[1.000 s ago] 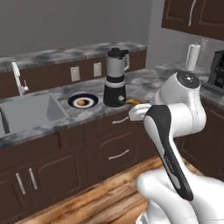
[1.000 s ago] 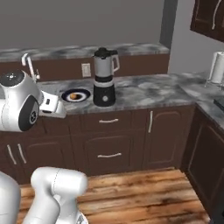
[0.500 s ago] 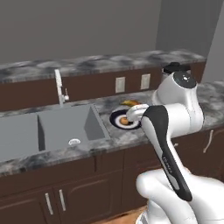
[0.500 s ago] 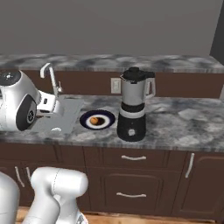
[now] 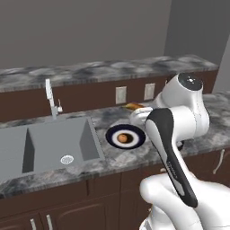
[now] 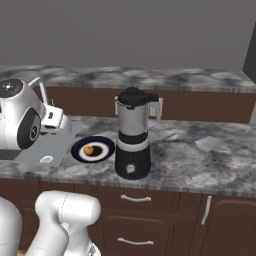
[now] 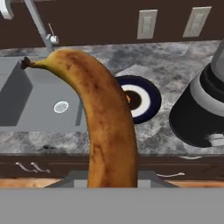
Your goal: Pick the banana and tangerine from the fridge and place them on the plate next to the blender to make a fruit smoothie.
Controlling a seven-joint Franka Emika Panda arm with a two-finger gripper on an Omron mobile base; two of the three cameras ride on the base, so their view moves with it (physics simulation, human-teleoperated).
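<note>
The banana [image 7: 107,127] rises up the middle of the hand view, clamped in the closed gripper — the tangerine [image 5: 123,138] sits mid-frame on the plate [image 5: 111,134], left of the blender [image 6: 133,134].

The white arm [image 5: 173,134] folds up over its base, its end effector [image 7: 111,181] clamped on the banana [image 7: 103,118].

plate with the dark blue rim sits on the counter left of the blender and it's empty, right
Not empty. The round plate with the dark blue rim and white ring around a dark centre sits on the counter left of the grey-jarred blender, but a small round orange tangerine already lies on it, as the right base view shows.
</note>
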